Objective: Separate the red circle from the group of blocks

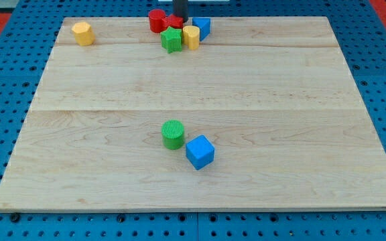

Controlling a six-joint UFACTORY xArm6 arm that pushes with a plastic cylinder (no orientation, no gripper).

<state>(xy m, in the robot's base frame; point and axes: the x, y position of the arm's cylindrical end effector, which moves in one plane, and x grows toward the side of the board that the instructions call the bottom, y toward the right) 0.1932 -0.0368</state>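
The red circle stands at the top edge of the board, at the left end of a tight group. Right of it is a second red block, partly hidden by my rod. A green star, a yellow block and a blue block complete the group. My tip is at the view's top, just right of the red circle, on or behind the second red block and left of the blue block.
A yellow hexagon sits alone at the top left. A green circle and a blue cube sit together below the board's middle. The wooden board lies on a blue pegboard.
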